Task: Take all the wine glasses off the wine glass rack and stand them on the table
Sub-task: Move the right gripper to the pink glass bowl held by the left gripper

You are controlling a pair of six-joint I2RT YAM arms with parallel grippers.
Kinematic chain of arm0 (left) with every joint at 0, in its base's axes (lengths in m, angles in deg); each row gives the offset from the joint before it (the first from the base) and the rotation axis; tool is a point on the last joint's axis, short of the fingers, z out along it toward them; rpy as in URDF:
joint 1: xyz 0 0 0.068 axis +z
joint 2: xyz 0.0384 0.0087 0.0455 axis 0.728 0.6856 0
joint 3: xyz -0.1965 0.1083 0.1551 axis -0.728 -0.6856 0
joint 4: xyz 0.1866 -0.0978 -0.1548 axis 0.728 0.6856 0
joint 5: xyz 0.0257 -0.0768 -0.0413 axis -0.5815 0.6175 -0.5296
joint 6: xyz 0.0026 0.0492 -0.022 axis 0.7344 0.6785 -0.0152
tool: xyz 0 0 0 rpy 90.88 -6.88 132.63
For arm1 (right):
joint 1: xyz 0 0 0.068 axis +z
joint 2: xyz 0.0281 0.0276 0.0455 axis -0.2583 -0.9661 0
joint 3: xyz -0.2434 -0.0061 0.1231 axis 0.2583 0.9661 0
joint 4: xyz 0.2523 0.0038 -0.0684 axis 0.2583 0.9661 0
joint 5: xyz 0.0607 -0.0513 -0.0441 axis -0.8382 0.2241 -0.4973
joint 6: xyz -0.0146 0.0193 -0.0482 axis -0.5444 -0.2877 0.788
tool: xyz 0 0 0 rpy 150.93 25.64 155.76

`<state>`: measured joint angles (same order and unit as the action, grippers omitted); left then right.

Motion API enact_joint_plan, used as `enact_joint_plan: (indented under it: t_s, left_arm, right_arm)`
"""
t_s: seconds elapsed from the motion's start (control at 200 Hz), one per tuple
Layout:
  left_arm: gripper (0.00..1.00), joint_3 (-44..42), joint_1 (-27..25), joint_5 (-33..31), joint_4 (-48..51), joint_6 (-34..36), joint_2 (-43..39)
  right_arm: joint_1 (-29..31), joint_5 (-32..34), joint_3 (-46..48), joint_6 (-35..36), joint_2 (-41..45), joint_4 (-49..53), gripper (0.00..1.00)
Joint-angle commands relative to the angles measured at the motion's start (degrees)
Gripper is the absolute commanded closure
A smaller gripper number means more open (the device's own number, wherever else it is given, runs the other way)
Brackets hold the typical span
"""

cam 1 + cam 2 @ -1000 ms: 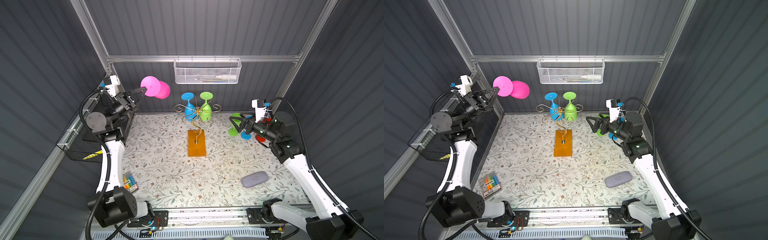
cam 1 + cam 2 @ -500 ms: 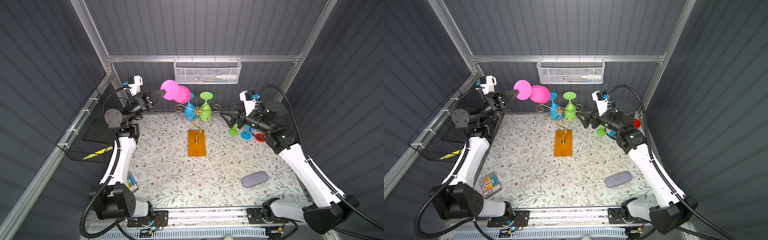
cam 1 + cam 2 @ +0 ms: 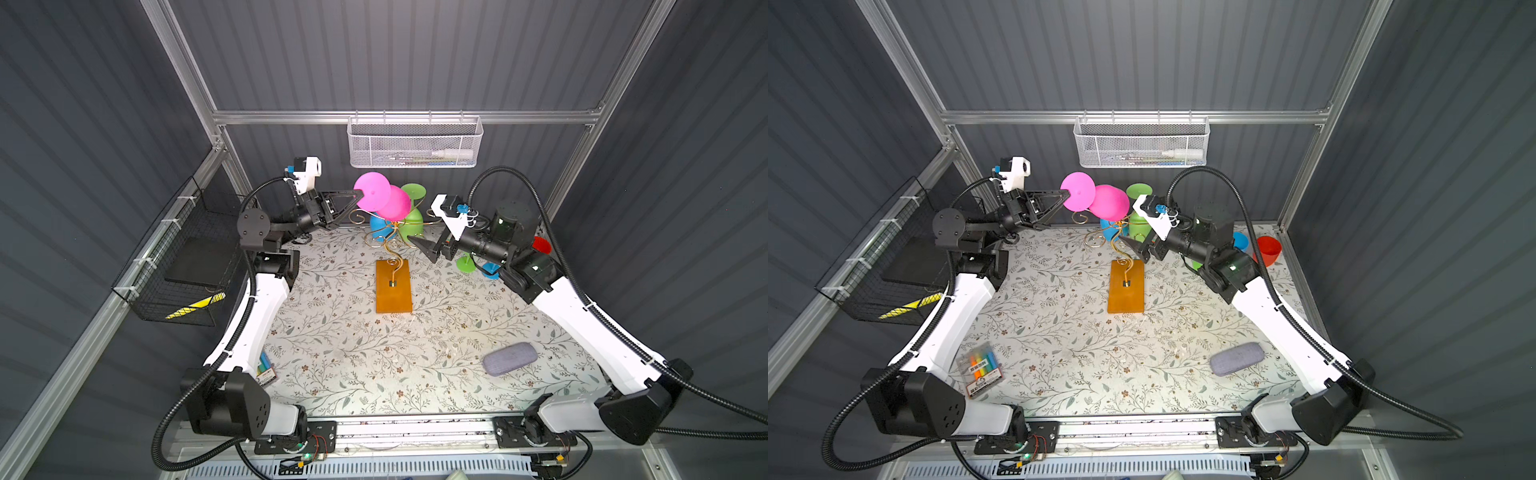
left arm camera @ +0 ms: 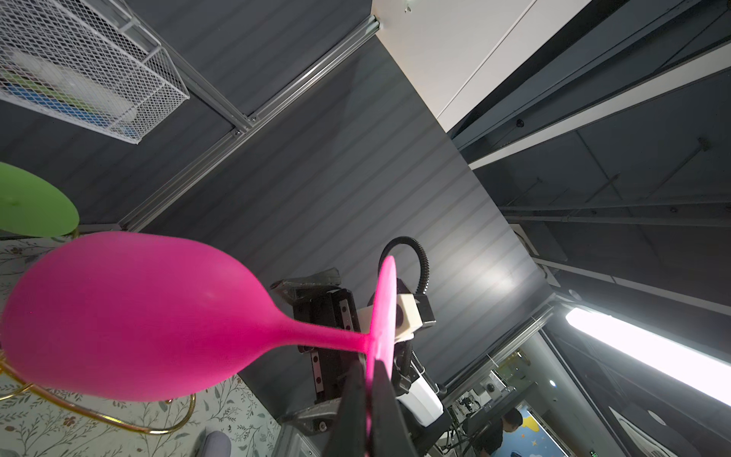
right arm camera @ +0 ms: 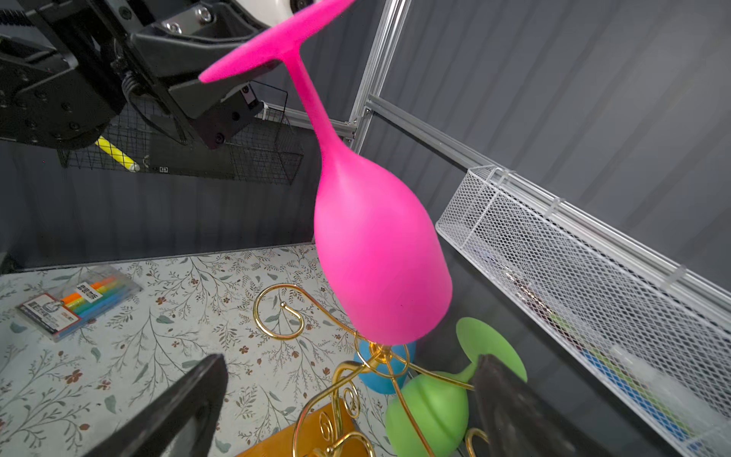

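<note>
L gripper (image 3: 355, 194), up and left of the thin gold wire rack on its amber-orange rectangular base (image 3: 392, 297), has its jaws pinched tight on the edge of the flat foot of the bright pink plastic wine glass (image 3: 397, 203). The wrist view shows only the foot's rim btwn the fingertips, not the stem. The glass is off the rack's hooks and hangs tilted, bowl down, right above the rack top. In the R wrist view its rim sits just over the hub where the scroll arms meet; can't tell if it touches.

On the rack's back side hang an upside-down blue plastic glass (image 3: 379, 226) and an upside-down lime-green plastic glass (image 5: 431, 411).

R gripper (image 5: 350, 360), just right of the rack, has jaws wide apart and holds nothing. One finger is close to the green glass's foot.

Risks, as I judge them:
- Edge-only pinch on the foot: the heavy bowl could swing or slip out, esp. w/ a fast move.
- Bowl rim is low, so moving sideways before lifting could snag a scroll arm and drag or tip the rack.
- The R finger could nudge the green glass off its hook if it closes in.
</note>
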<state>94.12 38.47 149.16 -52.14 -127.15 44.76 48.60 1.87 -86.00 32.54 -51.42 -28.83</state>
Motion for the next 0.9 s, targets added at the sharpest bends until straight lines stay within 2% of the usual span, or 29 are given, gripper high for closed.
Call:
enact_joint_plan:
  t_s: [0.0, 0.11, 0.57, 0.895]
  left_arm:
    - [1.0, 1.96, -0.8, 1.01, 2.38, 4.16, -1.13]
    - [1.0, 2.0, -1.15, 1.05, 2.49, 4.1, -1.47]
    - [1.0, 2.01, -2.48, 0.74, 2.58, 3.4, -2.44]
    - [1.0, 2.01, -2.92, 0.51, 2.02, 2.96, -2.44]
  right_arm:
    - [0.69, 1.46, 0.05, 4.17, -0.49, -5.04, 0.01]
    - [0.91, 2.56, -0.47, 4.42, -1.83, -7.21, 0.01]
    - [1.32, -1.34, -8.02, 3.84, -10.59, -7.74, 0.01]
    - [1.52, -1.62, -11.93, 2.38, -15.42, -7.99, 0.01]
